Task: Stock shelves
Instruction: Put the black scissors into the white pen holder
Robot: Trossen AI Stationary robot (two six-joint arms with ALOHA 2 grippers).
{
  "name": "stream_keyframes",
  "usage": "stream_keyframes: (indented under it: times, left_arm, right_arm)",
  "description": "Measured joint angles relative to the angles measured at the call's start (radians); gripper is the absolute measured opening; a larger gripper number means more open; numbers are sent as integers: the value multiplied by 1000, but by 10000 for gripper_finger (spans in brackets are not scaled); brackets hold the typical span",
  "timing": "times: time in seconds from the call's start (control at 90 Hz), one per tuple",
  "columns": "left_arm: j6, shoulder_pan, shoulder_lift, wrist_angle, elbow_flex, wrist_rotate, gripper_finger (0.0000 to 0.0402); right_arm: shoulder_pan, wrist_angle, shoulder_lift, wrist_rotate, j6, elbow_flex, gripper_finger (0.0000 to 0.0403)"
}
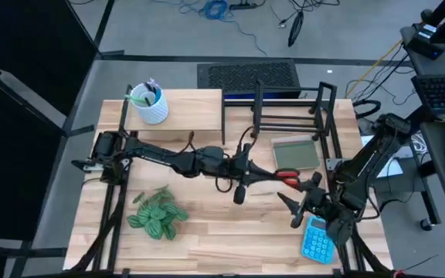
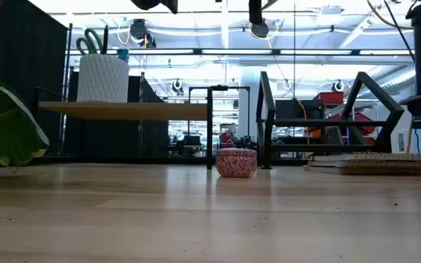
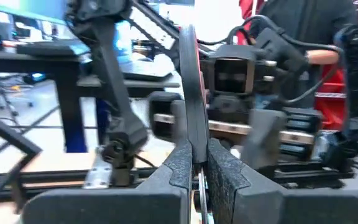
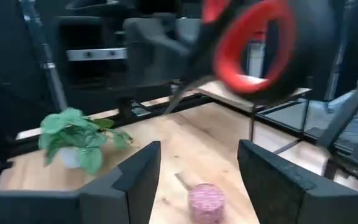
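Over the middle of the tabletop [image 1: 230, 232] your left gripper [image 1: 273, 174] is clenched on a pair of scissors [image 1: 287, 178] with red handles, held up in the air; your left wrist camera shows the fingers [image 3: 182, 165] pinched on the blades edge-on. Your right gripper [image 1: 302, 207] sits just beside it, toward the right front, with its fingers [image 4: 135, 174] spread wide and nothing between them. From the right wrist camera you see the red scissor handles [image 4: 253, 53] hanging just ahead of that released gripper.

At the back left stands the wood shelf [image 1: 178, 108], carrying a white cup [image 1: 148, 105] with pens in it. Right of it, at the back centre and right, stands the black rack [image 1: 292, 116]. A grey notebook [image 1: 295, 153] lies flat in front of the rack, beneath the scissors' side. A blue calculator [image 1: 317, 239] lies at the front right, partly under your right arm. A leafy plant [image 1: 157, 214] sits at the front left. A small pink tin [image 2: 236, 162] rests on the tabletop in front of the shelf and rack in the low view.
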Motion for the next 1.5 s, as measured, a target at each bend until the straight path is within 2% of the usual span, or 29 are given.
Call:
stream_keyframes:
  times: [0.167, 0.267, 0.489, 0.544, 0.689, 0.956, 1.289, 1.5]
  left_arm:
    - [1, 7, -27, -21, -2, 44, 8]
    - [23, 6, -71, -72, -2, 45, 8]
    - [58, 19, -168, -221, -1, 48, 8]
    - [58, 25, -186, -242, -1, 48, 8]
    - [56, 40, -209, -251, -2, 47, 8]
    - [56, 80, -234, -218, -2, 47, 8]
    - [53, 92, -233, -154, -2, 47, 8]
    - [53, 80, -232, -156, -2, 47, 8]
  right_arm:
    - [-34, 39, 20, -220, 47, 0, 196]
    - [-93, 127, 57, -364, 12, 0, 196]
    - [-283, 570, 169, -734, -335, 0, 196]
    - [-323, 621, 173, -785, -410, 0, 196]
    - [-379, 582, 101, -771, -560, 0, 196]
    - [-393, 565, -86, -634, -837, 0, 196]
    - [-424, 542, -225, -638, -990, 0, 196]
    - [-462, 618, -248, -753, -1043, 0, 196]
